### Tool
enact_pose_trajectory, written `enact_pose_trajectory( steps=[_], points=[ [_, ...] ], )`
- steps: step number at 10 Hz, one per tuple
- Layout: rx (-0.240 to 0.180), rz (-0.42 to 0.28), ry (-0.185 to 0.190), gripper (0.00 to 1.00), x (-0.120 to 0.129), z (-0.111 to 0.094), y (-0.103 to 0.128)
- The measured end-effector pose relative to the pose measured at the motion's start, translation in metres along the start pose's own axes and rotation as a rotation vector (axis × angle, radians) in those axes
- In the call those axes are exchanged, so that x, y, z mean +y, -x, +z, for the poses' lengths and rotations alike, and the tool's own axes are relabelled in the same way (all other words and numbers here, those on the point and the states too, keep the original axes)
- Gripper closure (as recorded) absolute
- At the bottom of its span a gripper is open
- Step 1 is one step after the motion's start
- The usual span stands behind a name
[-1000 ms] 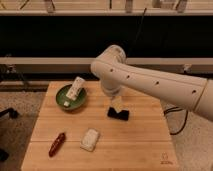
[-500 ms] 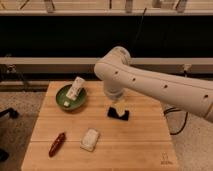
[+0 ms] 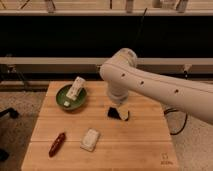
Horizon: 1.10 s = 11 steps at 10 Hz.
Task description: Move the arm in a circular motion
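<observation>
The arm [image 3: 150, 85] hangs its pale tool [image 3: 118, 114] over the table [image 3: 145, 145]; whether it is open or closed, I cannot tell.

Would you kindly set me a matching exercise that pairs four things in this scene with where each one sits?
Things:
1. tool
2. green bowl
3. red item
4. pale packet

Places:
A. near edge of the table, picture's left
B. over the table's middle, below the arm
C. far left of the table, holding a tilted carton
D. near edge, just right of the red item

Pairs: 1-B, 2-C, 3-A, 4-D
</observation>
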Motion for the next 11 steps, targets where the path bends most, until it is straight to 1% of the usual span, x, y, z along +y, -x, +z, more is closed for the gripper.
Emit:
enact_pose_trajectory(
  steps=[2, 4, 6, 8, 9, 11],
  points=[
    [-0.009, 0.009, -0.001, 0.20, 0.007, 0.000, -0.004],
    [-0.013, 0.035, 0.000, 0.20, 0.026, -0.001, -0.014],
    [-0.012, 0.055, 0.002, 0.20, 0.036, -0.001, -0.026],
    [-0.015, 0.070, 0.000, 0.20, 0.038, -0.001, -0.032],
    [-0.025, 0.086, 0.001, 0.20, 0.041, 0.000, -0.037],
    [-0.030, 0.130, 0.009, 0.20, 0.059, 0.005, -0.063]
  ],
)
